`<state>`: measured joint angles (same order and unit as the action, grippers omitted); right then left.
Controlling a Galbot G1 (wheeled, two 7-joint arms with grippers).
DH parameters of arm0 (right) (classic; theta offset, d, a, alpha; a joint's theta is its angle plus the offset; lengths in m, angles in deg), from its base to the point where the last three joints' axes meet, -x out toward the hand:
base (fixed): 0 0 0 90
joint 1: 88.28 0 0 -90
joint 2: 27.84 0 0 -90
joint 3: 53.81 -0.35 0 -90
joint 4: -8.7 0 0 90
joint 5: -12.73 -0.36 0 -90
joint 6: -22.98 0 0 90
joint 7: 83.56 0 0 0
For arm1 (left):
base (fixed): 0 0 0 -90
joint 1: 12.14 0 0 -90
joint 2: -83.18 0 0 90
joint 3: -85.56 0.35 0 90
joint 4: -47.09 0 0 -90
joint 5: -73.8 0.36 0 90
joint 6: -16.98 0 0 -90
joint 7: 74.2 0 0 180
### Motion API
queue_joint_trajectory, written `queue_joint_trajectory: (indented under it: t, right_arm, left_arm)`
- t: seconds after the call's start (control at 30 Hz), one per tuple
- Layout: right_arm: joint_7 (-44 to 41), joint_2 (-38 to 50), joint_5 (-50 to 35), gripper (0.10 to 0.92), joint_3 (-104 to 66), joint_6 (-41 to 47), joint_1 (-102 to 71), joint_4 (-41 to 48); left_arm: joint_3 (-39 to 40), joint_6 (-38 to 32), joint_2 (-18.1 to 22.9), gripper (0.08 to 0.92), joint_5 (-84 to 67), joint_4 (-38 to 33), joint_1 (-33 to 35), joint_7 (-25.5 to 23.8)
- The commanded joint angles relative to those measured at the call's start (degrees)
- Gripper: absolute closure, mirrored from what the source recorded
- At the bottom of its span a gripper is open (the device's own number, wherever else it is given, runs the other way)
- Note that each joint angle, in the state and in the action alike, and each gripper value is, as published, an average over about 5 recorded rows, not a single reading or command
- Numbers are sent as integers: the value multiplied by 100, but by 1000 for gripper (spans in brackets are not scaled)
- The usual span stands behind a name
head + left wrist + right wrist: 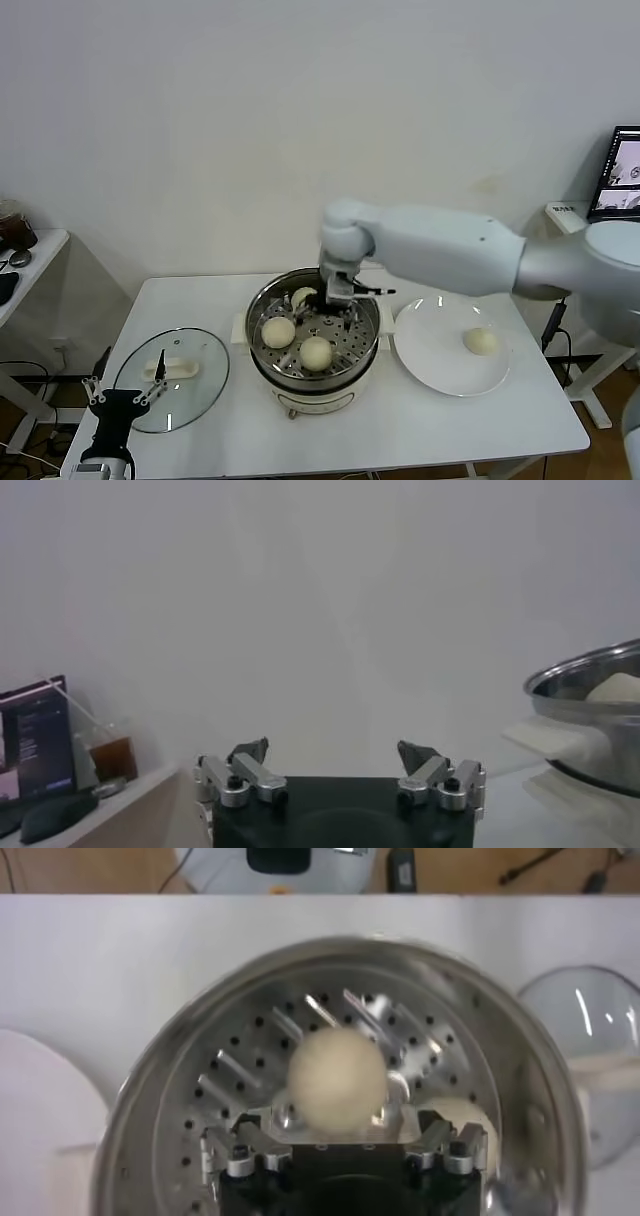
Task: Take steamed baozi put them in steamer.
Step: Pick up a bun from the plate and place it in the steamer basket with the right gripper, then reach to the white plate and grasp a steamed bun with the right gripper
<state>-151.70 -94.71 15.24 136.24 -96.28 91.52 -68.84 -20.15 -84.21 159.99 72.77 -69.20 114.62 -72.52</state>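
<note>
The steamer (262, 352) stands mid-table. Three baozi lie on its perforated tray: one at the left (278, 330), one at the front middle (316, 352), and one at the back (303, 296), partly hidden by my right gripper (338, 318). The fourth baozi (481, 341) lies on the white plate (440, 372). My right gripper reaches down into the steamer. In the right wrist view it (335, 1126) is open over the tray (230, 1063), with a baozi (335, 1076) just beyond its spread fingers and another (462, 1110) beside it. My left gripper (125, 398) is open and idle at the table's front left.
The glass lid (170, 385) with a cream handle lies flat left of the steamer, just beyond my left gripper. The steamer's rim (585, 675) shows in the left wrist view. A side table (25, 250) stands far left and a monitor (625, 170) far right.
</note>
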Motion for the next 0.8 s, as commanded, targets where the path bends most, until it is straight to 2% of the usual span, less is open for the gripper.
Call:
queue_joint_trajectory:
  t: [0.03, 0.2, 0.33, 0.43, 0.53, 0.8]
  right_arm:
    - [-83, 1624, -755, 203, -358, 1588, 281, -41]
    - [-164, 2688, -1105, 203, -592, 3388, -54, -150]
    - [-218, 3343, -813, 203, -1111, 4099, -569, -91]
    - [-277, 3608, -373, 203, -1538, 4076, -1024, 23]
    - [-319, 3690, 144, 203, -1975, 3685, -1548, 277]
    - [-314, 3460, 1069, 203, -3182, 2945, -3052, 1208]
  left_arm:
    - [-4, 10, -83, 177, -2, 11, -1, -6]
    - [101, 32, -149, 177, 21, 40, -74, -14]
    - [204, 33, -175, 177, 55, 100, -124, -15]
    - [266, 31, -170, 177, 91, 145, -151, -13]
    - [311, 31, -149, 177, 116, 146, -158, -12]
    - [264, 31, -120, 177, 119, 122, -112, -12]
